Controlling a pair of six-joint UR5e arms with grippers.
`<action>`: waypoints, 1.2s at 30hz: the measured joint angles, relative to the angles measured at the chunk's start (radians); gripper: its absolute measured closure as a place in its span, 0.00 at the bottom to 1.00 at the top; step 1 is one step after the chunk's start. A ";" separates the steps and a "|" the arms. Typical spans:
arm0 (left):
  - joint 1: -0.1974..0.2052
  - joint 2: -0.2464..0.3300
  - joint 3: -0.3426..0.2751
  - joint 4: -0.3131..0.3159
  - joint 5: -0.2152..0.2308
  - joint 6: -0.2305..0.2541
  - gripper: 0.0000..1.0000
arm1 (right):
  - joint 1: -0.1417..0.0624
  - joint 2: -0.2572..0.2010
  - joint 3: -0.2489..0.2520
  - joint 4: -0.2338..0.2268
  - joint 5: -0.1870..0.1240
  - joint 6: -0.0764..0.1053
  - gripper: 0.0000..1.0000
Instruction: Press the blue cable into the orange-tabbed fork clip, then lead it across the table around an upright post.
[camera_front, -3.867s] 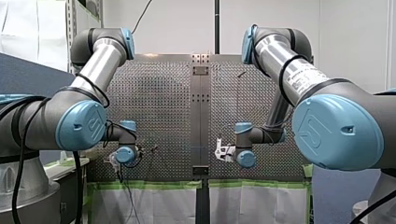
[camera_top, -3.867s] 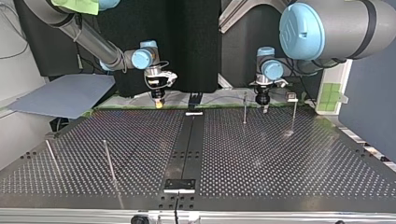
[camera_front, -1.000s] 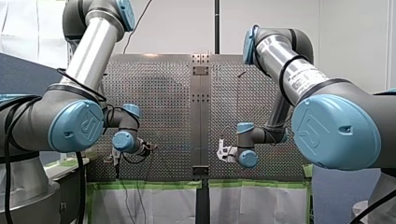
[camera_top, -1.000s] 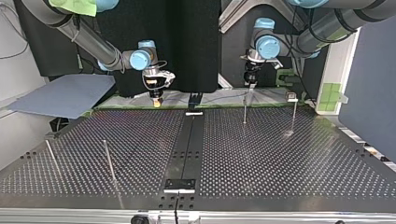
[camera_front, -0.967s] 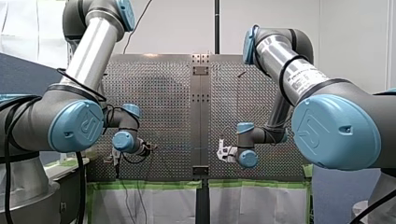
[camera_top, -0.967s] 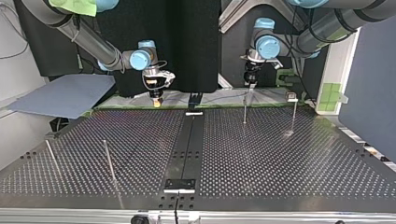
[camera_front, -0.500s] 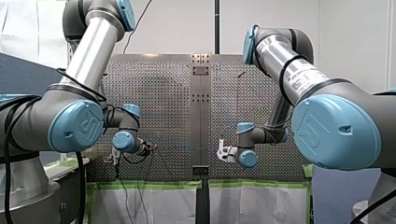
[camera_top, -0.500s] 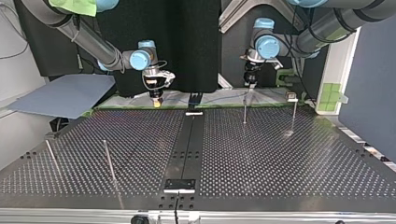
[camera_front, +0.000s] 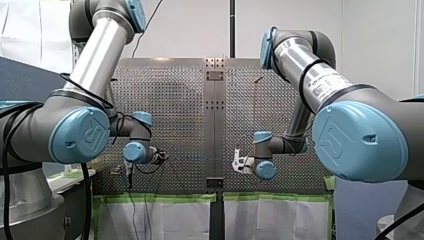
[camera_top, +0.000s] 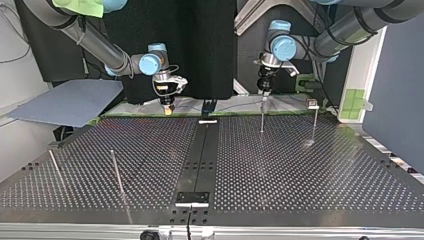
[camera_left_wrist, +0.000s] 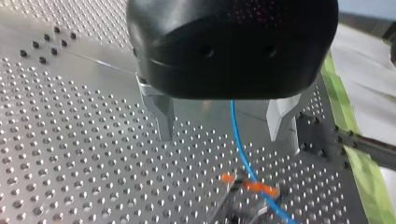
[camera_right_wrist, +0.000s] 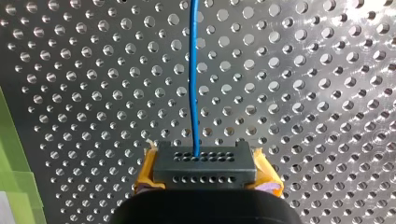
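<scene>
One fork clip (camera_left_wrist: 250, 187) blurry, partly cut off under blue cable (camera_left_wrist: 236, 140).

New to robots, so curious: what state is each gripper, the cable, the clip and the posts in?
Thin blue cable: drawn fairly straight.
Orange-tabbed fork clip: cable lies across it; seating too blurred.
My left arm's black, metal-fingered gripper: open, straddling the cable without touching.
My right arm's yellow-padded gripper: shut on the dark grey block the cable runs into.
Thin metal post: upright.

Silver-grey arms (camera_front: 95, 55), pale blue joint caps (camera_front: 80, 135), black cables (camera_front: 102, 95), left claw (camera_left_wrist: 223, 135) black with metal fingers (camera_left_wrist: 164, 116), right claw (camera_right_wrist: 204, 161) yellow-padded
</scene>
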 joint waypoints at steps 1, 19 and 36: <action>-0.004 0.000 0.000 0.001 0.004 -0.005 0.02 | 0.000 0.000 0.000 0.000 0.000 0.000 1.00; -0.141 -0.090 0.116 -0.049 -0.071 -0.116 0.02 | 0.003 0.000 0.000 -0.001 0.000 0.000 1.00; -0.154 -0.167 0.297 -0.073 -0.201 -0.091 0.02 | 0.004 0.000 0.000 -0.003 0.000 0.000 1.00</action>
